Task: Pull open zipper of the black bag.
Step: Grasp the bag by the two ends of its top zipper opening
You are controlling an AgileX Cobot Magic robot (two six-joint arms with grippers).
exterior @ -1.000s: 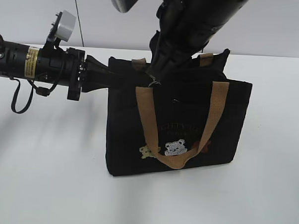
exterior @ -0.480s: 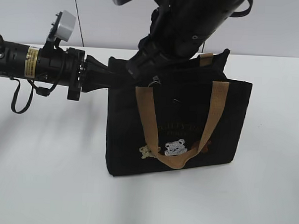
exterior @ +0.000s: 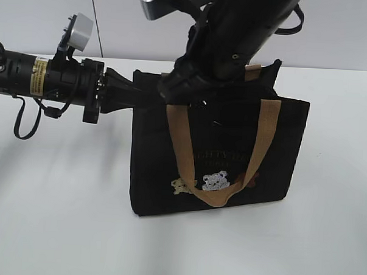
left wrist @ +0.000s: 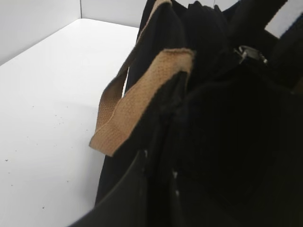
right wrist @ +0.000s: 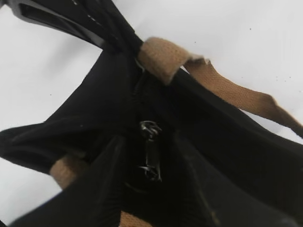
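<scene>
Black bag [exterior: 231,158], faint unreadable greenish lettering [exterior: 218,156] above bear patch [exterior: 216,181].

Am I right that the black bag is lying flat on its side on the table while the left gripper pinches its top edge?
Not quite: the black bag stands upright on the table, as the exterior view shows. The left gripper does pinch its top edge.

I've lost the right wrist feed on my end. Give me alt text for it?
A close look down at the black bag's top seam, where the silver zipper pull lies between two dark gripper fingers, not clearly pinched. A tan strap crosses above, and the white table shows behind.
</scene>
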